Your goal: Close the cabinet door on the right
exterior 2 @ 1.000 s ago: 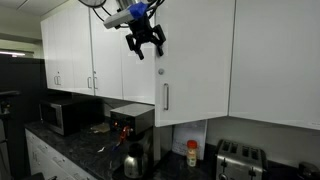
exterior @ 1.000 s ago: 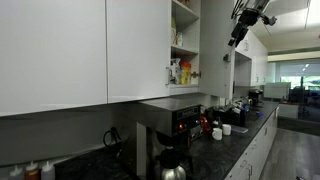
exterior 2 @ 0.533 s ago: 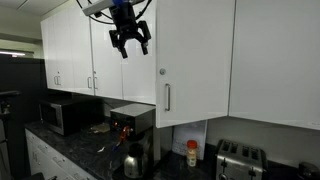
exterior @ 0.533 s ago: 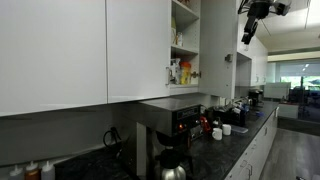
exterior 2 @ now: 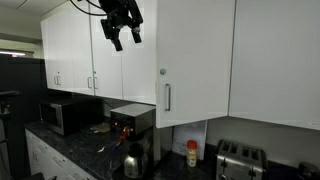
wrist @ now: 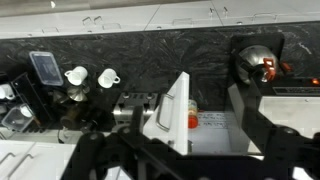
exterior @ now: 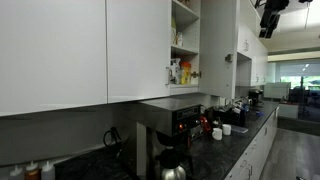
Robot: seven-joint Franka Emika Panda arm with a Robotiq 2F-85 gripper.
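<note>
One second on, the empty, spread hand (exterior 2: 126, 40) has risen away from the cabinet door (exterior 2: 195, 55).

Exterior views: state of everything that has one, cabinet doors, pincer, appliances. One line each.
Cabinet door: swung open, shelves exposed, not yet closed.
Pincer: open, empty, up in the air, touching nothing.
Other doors: shut.
Microwave: door shut.
Coffee pot: upright, sitting under the coffee machine.

Hand (exterior 2: 126, 40) up high, spread wide, empty
</note>
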